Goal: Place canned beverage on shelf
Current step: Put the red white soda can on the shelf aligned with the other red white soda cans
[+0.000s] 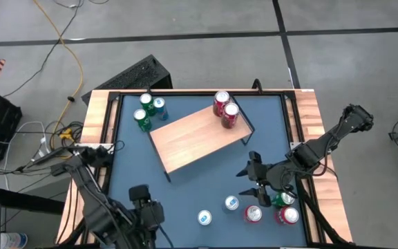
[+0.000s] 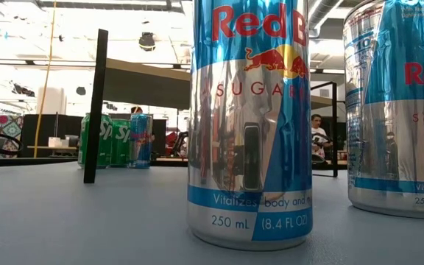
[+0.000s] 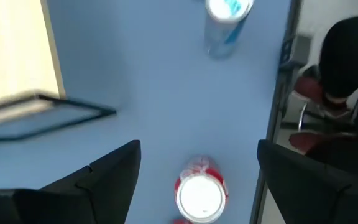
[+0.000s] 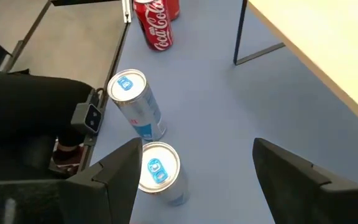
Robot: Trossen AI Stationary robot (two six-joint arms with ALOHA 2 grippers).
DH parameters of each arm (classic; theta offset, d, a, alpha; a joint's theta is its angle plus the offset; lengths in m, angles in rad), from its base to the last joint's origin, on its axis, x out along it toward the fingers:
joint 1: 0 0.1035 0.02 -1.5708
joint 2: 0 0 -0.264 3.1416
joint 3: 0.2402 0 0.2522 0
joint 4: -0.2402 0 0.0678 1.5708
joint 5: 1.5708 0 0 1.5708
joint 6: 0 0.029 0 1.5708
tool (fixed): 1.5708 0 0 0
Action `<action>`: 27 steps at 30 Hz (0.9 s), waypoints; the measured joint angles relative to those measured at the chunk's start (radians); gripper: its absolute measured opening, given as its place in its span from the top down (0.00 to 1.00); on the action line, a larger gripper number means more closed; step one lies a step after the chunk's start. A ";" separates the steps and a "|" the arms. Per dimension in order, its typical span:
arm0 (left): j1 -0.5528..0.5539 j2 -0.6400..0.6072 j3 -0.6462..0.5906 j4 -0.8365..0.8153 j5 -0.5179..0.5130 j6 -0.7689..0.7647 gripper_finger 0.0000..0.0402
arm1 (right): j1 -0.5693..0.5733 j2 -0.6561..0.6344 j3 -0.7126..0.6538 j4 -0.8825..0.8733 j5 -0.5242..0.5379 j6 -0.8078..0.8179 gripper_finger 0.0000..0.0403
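Note:
The light wooden shelf point(image 1: 199, 137) stands on its black legs mid-table, with two red cans point(image 1: 225, 109) upright on its far right end. My left gripper point(image 1: 142, 200) hangs open over the near left of the table. In its wrist view a red can point(image 3: 199, 194) stands upright on the table below and between the open fingers point(image 3: 197, 146), which do not touch it; the arm hides that can from above. My right gripper point(image 1: 251, 176) is open point(image 4: 197, 143) and points at two blue-silver cans point(image 4: 138, 106) point(image 4: 159, 171).
Green and blue cans point(image 1: 147, 111) stand at the far left. Two red cans point(image 1: 253, 214) point(image 1: 287, 216) and a green one point(image 1: 282, 199) stand near the right front corner. Two blue-silver cans point(image 1: 204, 218) point(image 1: 231, 203) stand by the front edge. A seated person's legs point(image 3: 347, 56) show beyond it.

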 joint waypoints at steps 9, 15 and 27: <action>-0.009 -0.285 -0.518 0.381 0.041 -0.121 0.23 | -0.006 0.000 0.000 0.001 0.054 -0.002 0.28; 0.026 -0.551 -1.004 0.863 0.265 -0.163 0.23 | -0.037 0.000 0.000 0.018 0.056 0.013 0.28; 0.024 -0.548 -1.143 0.911 0.414 -0.233 0.23 | -0.057 0.017 -0.001 0.008 0.052 0.000 0.28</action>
